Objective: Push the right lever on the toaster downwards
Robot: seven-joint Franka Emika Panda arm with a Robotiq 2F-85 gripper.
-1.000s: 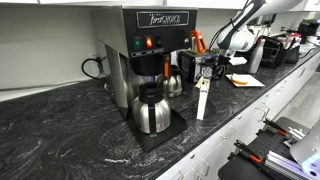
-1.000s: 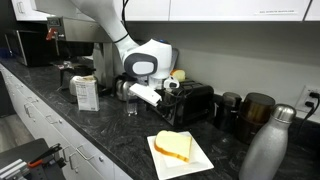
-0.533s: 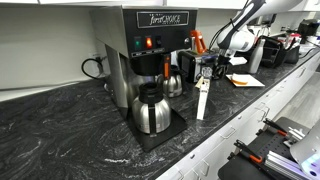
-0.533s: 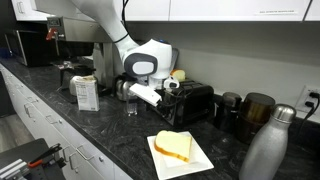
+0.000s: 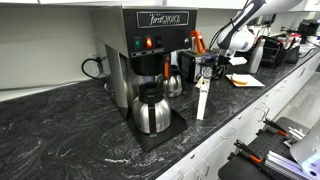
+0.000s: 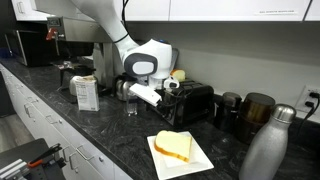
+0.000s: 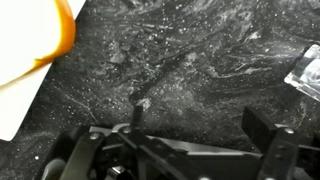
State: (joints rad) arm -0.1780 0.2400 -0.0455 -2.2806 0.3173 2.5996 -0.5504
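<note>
gripper point(image 7: 175, 135): I see it released, holding nothing | toaster point(image 6: 195, 103): just beside gripper (levers too small to tell)

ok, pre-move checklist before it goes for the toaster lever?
1. Tool open, nothing held: ok.
2. Toaster close beside tool: ok.
3. Right lever spotted: cannot tell, too small in both exterior views.
4. Tool lined up on lever: not ok; wrist view shows only countertop, bread on a plate edge, part of a clear glass and the toaster's edge.
5. Plate with bread apart from toaster: ok.
</note>
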